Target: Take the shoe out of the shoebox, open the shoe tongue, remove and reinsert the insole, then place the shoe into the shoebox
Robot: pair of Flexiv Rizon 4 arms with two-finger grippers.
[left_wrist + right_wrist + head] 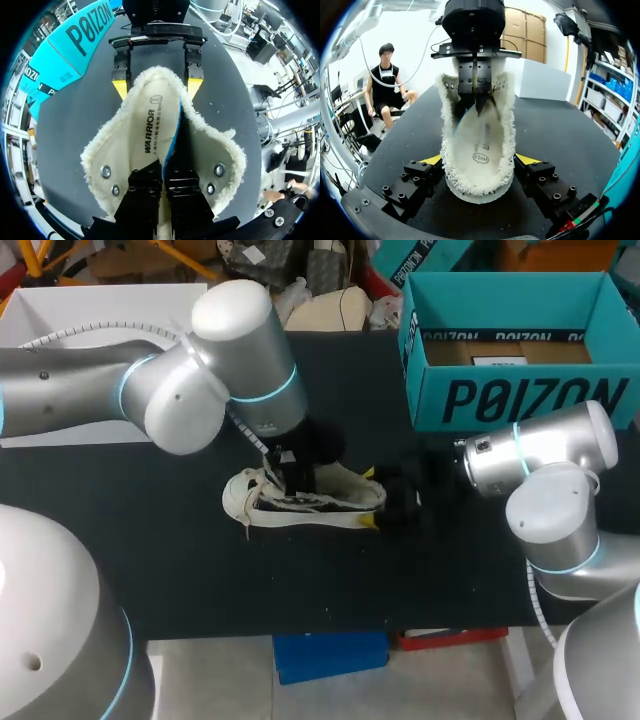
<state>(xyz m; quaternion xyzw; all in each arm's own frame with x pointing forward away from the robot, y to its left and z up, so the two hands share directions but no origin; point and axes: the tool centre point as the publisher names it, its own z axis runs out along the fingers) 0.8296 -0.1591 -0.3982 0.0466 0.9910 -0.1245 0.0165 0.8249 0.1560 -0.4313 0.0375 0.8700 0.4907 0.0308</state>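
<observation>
My left hand point(163, 175) reaches down into the shoe point(330, 502). Its fingers are pinched together on the raised edge of the insole point(147, 132), whose blue underside shows beside them. My right hand point(480, 161) grips the shoe's heel from both sides, with the yellow fingertips point(431, 160) pressed against its fleecy rim. The shoe rests on the black tabletop point(150, 540), between my two arms. It is outside the teal shoebox point(530, 400), which stands open at the far right.
</observation>
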